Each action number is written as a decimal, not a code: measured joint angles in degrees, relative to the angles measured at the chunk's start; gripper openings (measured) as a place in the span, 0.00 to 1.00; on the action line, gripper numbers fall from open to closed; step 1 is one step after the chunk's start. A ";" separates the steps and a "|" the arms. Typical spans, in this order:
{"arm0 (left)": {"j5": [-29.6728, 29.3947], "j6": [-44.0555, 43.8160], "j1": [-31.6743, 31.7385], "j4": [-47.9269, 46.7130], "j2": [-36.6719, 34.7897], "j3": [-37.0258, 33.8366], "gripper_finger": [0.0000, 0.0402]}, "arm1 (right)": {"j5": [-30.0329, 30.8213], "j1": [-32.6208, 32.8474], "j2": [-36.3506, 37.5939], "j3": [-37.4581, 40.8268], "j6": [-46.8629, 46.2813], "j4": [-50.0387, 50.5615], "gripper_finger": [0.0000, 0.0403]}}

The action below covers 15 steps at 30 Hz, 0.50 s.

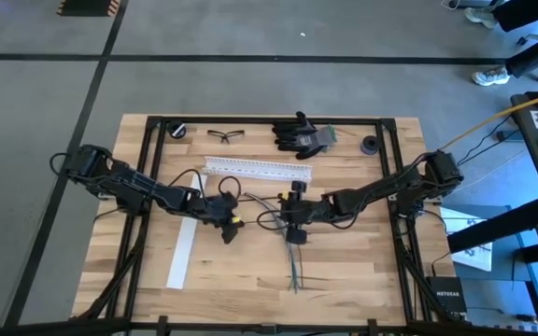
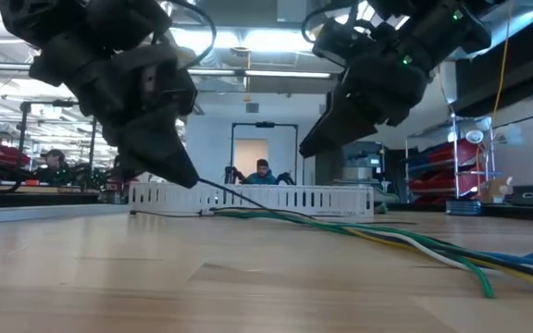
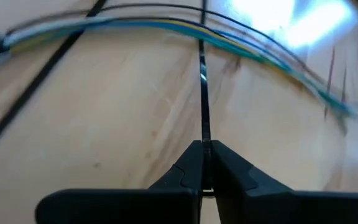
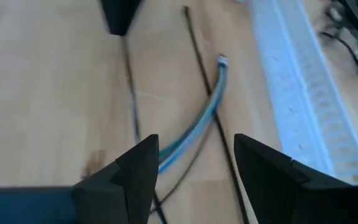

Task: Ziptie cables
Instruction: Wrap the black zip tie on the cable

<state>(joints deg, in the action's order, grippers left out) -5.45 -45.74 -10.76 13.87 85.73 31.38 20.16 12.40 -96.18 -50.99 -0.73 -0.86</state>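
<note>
A bundle of thin cables [image 1: 293, 261], blue, green, yellow and white, with thin black wires beside it, lies on the wooden table [image 1: 362, 271] and curves from mid-table toward the near edge; it also shows in the low view as cables [image 2: 405, 242]. My left gripper [image 1: 230, 227] hangs just left of the bundle, shut on a thin black zip tie [image 3: 202, 74]. My right gripper [image 4: 196, 146] stands open a little above the cables [image 4: 194, 127], a finger on either side, touching nothing. In the low view my left gripper [image 2: 188, 176] and my right gripper [image 2: 308, 148] both hang clear of the table. My left gripper pinches one end of the black zip tie [image 3: 204, 134] between its two fingertips. The fingers slant down from the table's left. The tie sticks out forward in line with them, runs down to the table and crosses the cable bundle [image 3: 197, 34].
A white slotted rail [image 1: 258, 169] lies just beyond both grippers. A flat white strip [image 1: 182, 252] lies at the near left. Safety glasses [image 1: 225, 136], a black glove [image 1: 302, 135] and two small black round things [image 1: 370, 145] sit along the far edge. A person [image 2: 263, 172] shows far behind.
</note>
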 joint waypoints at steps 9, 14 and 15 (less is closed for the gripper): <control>-0.01 -16.57 -0.13 2.44 0.00 0.02 0.00 | -2.83 0.02 -7.27 -0.02 7.09 -8.18 0.48; -0.04 -20.51 -0.39 2.27 0.00 0.02 0.00 | -1.70 0.02 -10.77 -0.05 8.30 -13.46 0.48; -0.08 -20.85 -0.39 2.26 0.00 0.02 0.00 | -1.70 0.14 -11.54 -0.09 8.23 -14.33 0.48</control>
<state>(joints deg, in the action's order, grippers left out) -5.53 -66.59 -11.16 16.13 85.73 31.40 18.46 12.54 -107.72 -51.08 7.50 -15.19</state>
